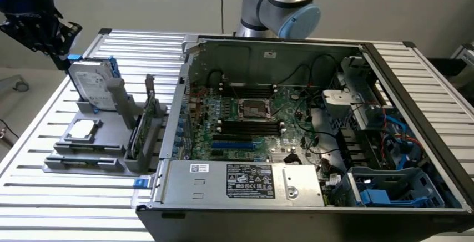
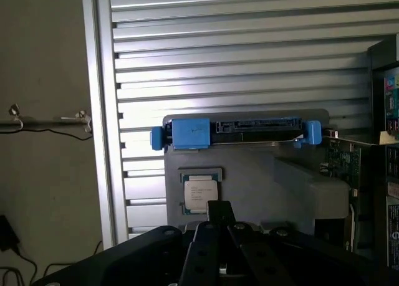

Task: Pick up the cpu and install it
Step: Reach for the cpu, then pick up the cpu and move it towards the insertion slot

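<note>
The cpu [image 1: 83, 130] is a small square chip with a silver top, lying flat in a grey holder [image 1: 104, 159] at the exterior view's left, outside the computer case. In the wrist view the cpu [image 2: 201, 194] sits just beyond my gripper [image 2: 219, 212]. The gripper [image 1: 55, 53] hangs well above the holder's far end, shut with nothing in it. The dark metal-framed socket [image 1: 250, 109] lies in the middle of the motherboard inside the open case.
A silver hard drive [image 1: 92, 84] with a blue frame [image 2: 190, 133] stands upright at the holder's far end, close under the gripper. The open computer case [image 1: 414, 86] takes up the slatted table's [image 1: 44, 197] middle and right. An expansion card [image 1: 144, 125] stands in the holder beside the case wall.
</note>
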Available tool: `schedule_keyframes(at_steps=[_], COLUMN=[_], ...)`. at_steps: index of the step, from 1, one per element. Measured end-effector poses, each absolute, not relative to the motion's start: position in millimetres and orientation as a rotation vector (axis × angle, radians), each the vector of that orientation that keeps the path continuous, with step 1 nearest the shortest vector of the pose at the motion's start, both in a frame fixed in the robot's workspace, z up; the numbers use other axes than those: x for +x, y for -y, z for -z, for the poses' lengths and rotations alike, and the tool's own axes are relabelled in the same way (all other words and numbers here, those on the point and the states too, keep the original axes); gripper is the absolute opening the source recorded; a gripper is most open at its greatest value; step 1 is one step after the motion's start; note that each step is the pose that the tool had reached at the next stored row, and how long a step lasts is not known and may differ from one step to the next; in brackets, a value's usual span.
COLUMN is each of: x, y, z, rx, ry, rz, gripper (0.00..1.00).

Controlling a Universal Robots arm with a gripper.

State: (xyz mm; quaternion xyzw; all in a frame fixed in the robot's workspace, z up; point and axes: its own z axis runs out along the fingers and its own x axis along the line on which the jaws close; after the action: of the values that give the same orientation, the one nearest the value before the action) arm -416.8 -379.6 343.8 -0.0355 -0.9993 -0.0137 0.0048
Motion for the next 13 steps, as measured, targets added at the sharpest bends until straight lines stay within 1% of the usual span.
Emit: schedule_keyframes(at_steps=[10, 11, 12, 13], x=[-416.8, -416.8, -416.8, -416.8], y=[379.6, 379.6, 379.6, 379.6], z=[-343.8, -343.8, -343.8, -343.8], rx=[-0.111, -0.111, -0.111, -0.111], ry=[3.13, 3.13, 3.13, 3.13], rz=[0.043, 0.043, 0.043, 0.043], gripper=[0.12, 0.17, 0.17, 0.24])
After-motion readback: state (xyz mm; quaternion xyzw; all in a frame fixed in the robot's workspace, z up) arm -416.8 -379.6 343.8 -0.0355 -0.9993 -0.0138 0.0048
